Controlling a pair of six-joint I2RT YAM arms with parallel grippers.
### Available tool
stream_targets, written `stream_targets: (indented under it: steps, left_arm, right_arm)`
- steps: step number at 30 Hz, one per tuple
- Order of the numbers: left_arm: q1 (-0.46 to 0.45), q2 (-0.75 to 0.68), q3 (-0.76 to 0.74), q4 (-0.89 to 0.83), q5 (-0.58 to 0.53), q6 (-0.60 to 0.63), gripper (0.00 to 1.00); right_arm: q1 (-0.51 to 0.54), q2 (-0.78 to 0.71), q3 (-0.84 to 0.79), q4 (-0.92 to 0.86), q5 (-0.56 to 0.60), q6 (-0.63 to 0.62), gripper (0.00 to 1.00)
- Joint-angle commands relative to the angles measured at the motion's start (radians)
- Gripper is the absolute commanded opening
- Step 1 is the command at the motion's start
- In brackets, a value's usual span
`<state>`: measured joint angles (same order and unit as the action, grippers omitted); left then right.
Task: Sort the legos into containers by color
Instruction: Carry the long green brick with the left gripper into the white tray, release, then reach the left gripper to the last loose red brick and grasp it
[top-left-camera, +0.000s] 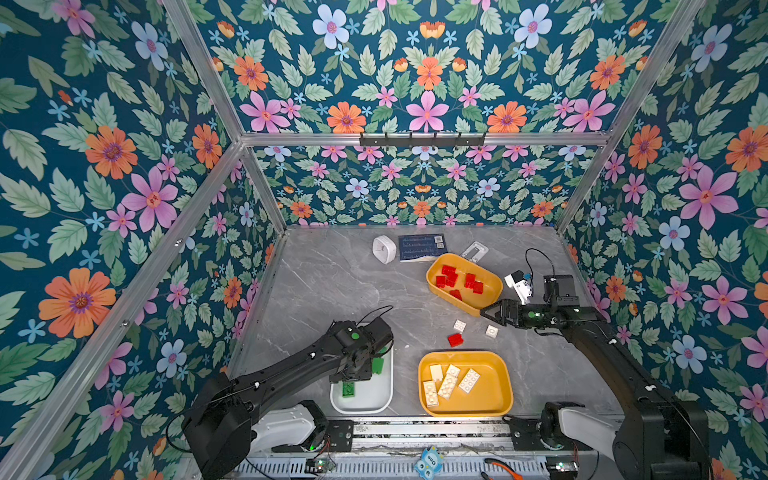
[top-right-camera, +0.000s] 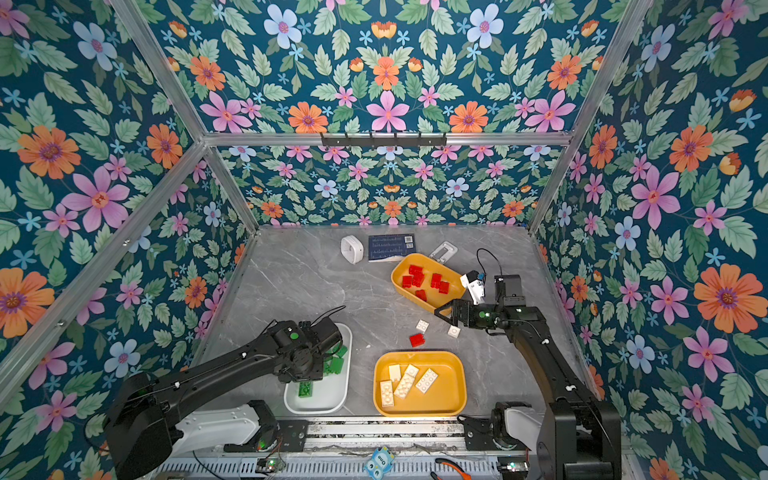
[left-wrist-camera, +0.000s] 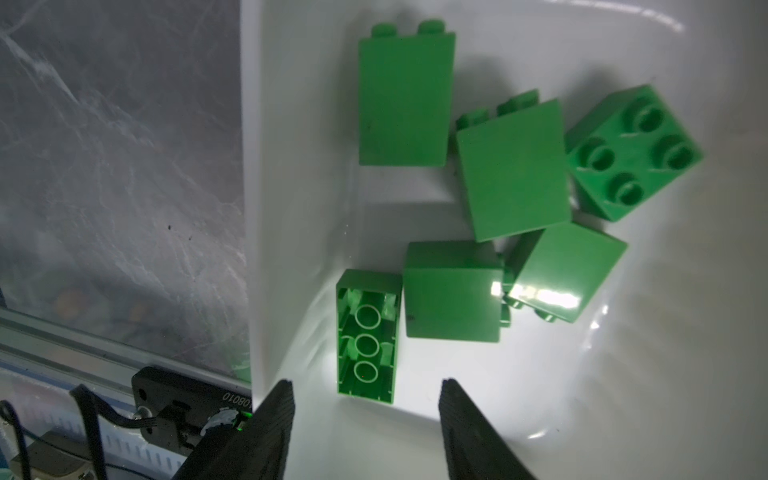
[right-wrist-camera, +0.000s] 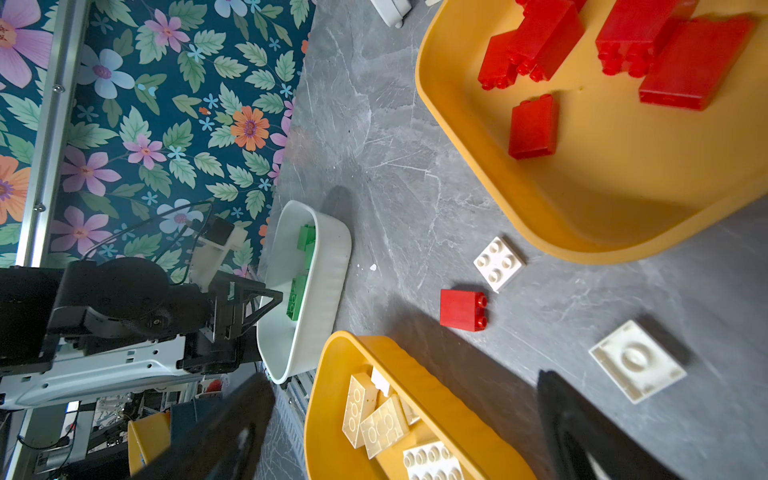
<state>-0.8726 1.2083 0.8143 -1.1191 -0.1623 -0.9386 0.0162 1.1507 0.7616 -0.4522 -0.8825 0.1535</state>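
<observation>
The grey marble surface (top-left-camera: 332, 282) carries three tubs. The mustard-yellow plastic tub near the arm bases (top-left-camera: 492, 399) holds flat cream-white studded bricks (top-left-camera: 448, 385). Another mustard-yellow plastic tub (top-left-camera: 492, 287) sits behind the near yellow tub and holds red bricks (top-left-camera: 451, 277). The white plastic tub (top-left-camera: 370, 400) sits just beside the near yellow tub, on the left arm's side, with six green bricks (left-wrist-camera: 513, 170) in it.

The left claw (left-wrist-camera: 366, 384) hangs over the white tub. Its jaws are apart and hold nothing, and one green brick lies upside down at its tips. The right claw (top-left-camera: 489, 316) is wide open and empty, just behind the near yellow tub. One small red brick (top-left-camera: 455, 340) and two small cream-white square bricks (top-left-camera: 459, 325) lie loose on the surface, also just behind the near yellow tub.
</observation>
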Motion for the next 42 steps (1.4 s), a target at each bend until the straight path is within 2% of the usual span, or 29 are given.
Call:
stream_targets:
  steps: [1,7,18,23,29,42]
  left_arm:
    - [0.001,0.031,0.078,-0.003,-0.021,0.034,0.61]
    - [0.001,0.152,0.250,0.111,0.042,0.145,0.67]
    - [-0.032,0.419,0.444,0.397,0.207,0.281,0.69]
    - [-0.075,0.577,0.567,0.432,0.246,0.411,0.71]
    - [-0.118,0.722,0.648,0.446,0.287,0.535,0.72]
    - [-0.136,0.842,0.698,0.467,0.351,0.666,0.73]
  right_arm:
    - [0.000,0.005,0.012,0.010,-0.009,-0.006,0.99]
    - [0.001,0.005,0.028,0.006,-0.001,-0.005,0.99]
    - [0.000,-0.020,0.015,-0.004,0.031,0.000,0.99]
    - [0.001,-0.030,0.010,-0.008,0.042,0.001,0.99]
    - [-0.004,-0.035,0.011,-0.023,0.050,-0.008,0.99]
    - [-0.006,-0.013,0.008,-0.029,0.045,-0.020,0.99]
